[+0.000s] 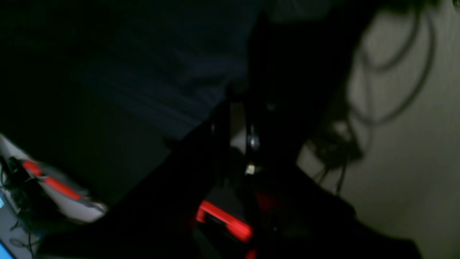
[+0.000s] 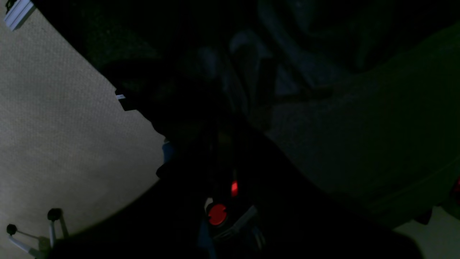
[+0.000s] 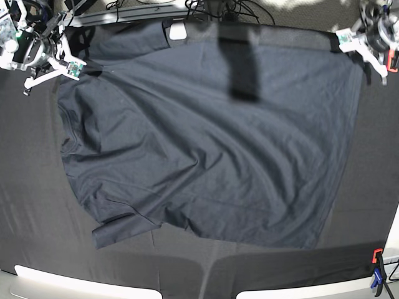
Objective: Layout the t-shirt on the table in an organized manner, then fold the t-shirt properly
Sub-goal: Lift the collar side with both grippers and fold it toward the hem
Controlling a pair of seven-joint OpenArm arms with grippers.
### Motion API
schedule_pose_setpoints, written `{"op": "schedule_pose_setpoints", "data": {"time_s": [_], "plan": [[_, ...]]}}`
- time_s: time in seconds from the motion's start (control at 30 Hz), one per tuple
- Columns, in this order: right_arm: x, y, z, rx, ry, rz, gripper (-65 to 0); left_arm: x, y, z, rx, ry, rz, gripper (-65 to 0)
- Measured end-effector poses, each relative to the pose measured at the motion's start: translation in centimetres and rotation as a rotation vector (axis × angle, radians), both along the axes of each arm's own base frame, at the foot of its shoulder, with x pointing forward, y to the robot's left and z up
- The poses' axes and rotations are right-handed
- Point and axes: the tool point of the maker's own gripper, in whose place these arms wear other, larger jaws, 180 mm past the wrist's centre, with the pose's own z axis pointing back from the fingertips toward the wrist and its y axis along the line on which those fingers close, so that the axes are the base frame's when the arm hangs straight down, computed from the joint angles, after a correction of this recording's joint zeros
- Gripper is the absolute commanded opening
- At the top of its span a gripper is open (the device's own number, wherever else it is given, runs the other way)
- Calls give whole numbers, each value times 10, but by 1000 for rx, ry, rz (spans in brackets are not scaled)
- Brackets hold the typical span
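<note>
The dark navy t-shirt [image 3: 206,149] lies spread wide and wrinkled over the black table [image 3: 25,187], neck edge to the left, hem to the right. One sleeve is folded at the front left [image 3: 118,232]. My right gripper [image 3: 76,67] is at the far left, shut on the t-shirt's shoulder corner, and creases fan out from it. My left gripper [image 3: 341,42] is at the far right, shut on the hem corner. Both wrist views are very dark. The left wrist view shows bluish cloth [image 1: 154,72]; the right wrist view shows bunched folds [image 2: 287,72].
A dark blurred strip [image 3: 240,62] crosses the far middle of the shirt. A white patch [image 3: 177,31] sits at the far edge. An orange and blue clamp [image 3: 376,274] grips the front right corner. Cables [image 3: 218,7] run behind the table.
</note>
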Motion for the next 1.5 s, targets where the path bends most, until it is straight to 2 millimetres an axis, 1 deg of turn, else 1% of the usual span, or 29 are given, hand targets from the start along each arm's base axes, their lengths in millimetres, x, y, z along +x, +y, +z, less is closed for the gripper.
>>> {"op": "schedule_pose_setpoints", "data": {"time_s": [0.07,0.13,0.23,0.33,0.4,0.47,0.53,0.63,0.7,0.8,0.87,0.9,1.03,1.13,1.2,1.3,1.4,1.5], "plan": [[3,-3,2,-2,-12,-10,-650,15,-9,15,-27,-64,-3,-650],[10,-9,9,-6,-41,-34,-650,25,-12,27,-47,-108,8,-650],[28,-17,26,37,-116,-94,-650,37,-6,41,-92,-143,64,-650],[50,-26,46,59,-221,-119,-650,56,5,62,-143,-217,136,-650],[56,-29,53,66,-256,-126,-650,69,10,75,-196,-277,210,-650],[59,-30,54,72,-266,-132,-650,80,12,84,-249,-332,272,-650],[67,-29,53,103,-292,-161,-650,90,15,89,-287,-373,325,-650],[82,-26,51,168,-353,-223,-650,99,22,83,-300,-392,406,-650],[89,-20,49,221,-375,-260,-650,103,28,76,-299,-396,481,-650],[92,-7,47,298,-379,-287,-650,110,34,84,-332,-461,546,-650],[91,1,47,345,-371,-299,-650,106,44,86,-320,-471,568,-650],[88,2,45,348,-356,-309,-650,103,49,87,-312,-477,582,-650],[76,9,39,376,-285,-344,-650,87,67,89,-336,-467,654,-650],[69,20,42,386,-259,-321,-650,72,78,89,-328,-449,672,-650],[60,29,45,388,-247,-291,-650,61,88,89,-303,-435,689,-650],[47,42,48,395,-229,-251,-650,50,99,94,-328,-425,730,-650],[44,45,48,384,-231,-240,-650,46,93,95,-378,-385,719,-650],[45,46,48,392,-238,-245,-650,49,87,98,-436,-389,716,-650]]}}
